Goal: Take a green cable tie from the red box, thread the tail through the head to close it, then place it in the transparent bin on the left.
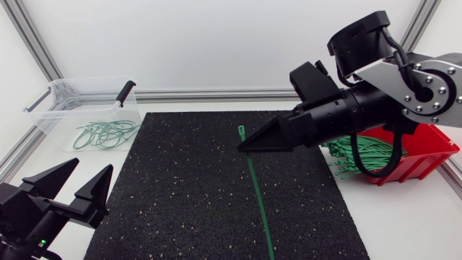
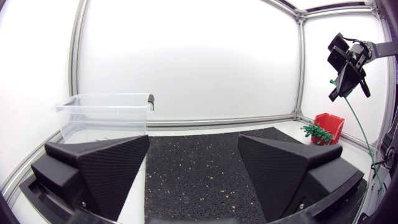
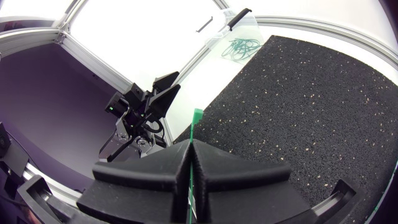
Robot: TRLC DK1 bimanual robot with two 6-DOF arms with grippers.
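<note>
Right claw (image 1: 242,147) pinching tie (image 1: 258,198) — upright, tail down

Free mat (image 1: 180,188) left of dangling tie (image 1: 261,209)

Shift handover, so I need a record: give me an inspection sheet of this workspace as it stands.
Surface: black speckled mat on a white table.
Job's things: green cable tie, straight, not threaded; red box at right with loose ties; transparent bin at left holding looped ties.
Clutter: nothing seen.
Grippers: right gripper, jaws shut on the tie just below its head; left gripper, jaws open, empty.
Cables: black cable loops beneath the right arm.
Surroundings: aluminium frame, white panels.
</note>
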